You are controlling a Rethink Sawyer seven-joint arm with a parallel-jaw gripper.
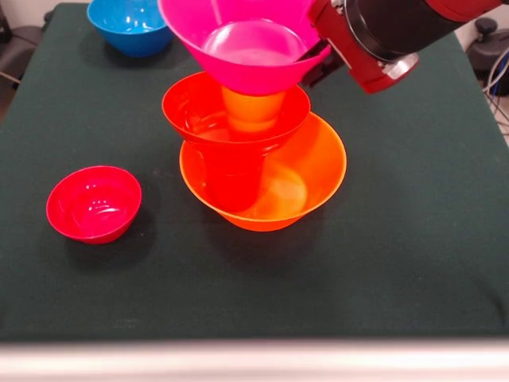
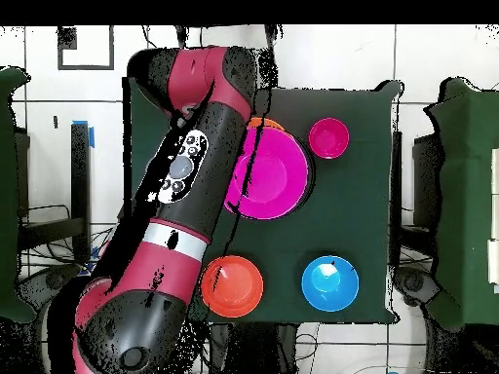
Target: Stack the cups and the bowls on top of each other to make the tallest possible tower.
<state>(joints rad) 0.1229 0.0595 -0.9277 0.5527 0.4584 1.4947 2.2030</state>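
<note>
Front view: tower (image 1: 254,159) at frame centre on the dark green counter (image 1: 413,263), built from a wide orange bowl (image 1: 310,179) at the base, a red-orange cup (image 1: 231,179) standing in it, a red-orange bowl (image 1: 195,107) on that, then an orange cup (image 1: 253,107). Pink bowl (image 1: 246,40) directly over the orange cup at upper centre, seemingly resting on or just above it; contact not clear. Red and black arm (image 1: 382,40) entering from upper right, meeting the pink bowl's right rim. Pincer itself hidden behind arm and bowl; cannot tell how wide it stands or whether it grips the bowl. Crimson bowl (image 1: 94,204) at lower left, well apart from the tower. Blue bowl (image 1: 131,24) at upper left.

Overhead view: pink bowl (image 2: 268,175) at centre, covering the tower, arm (image 2: 195,166) alongside its left edge. Crimson bowl (image 2: 329,137) at upper right, blue bowl (image 2: 329,283) at lower right, another red-orange bowl (image 2: 232,286) at lower centre.
</note>
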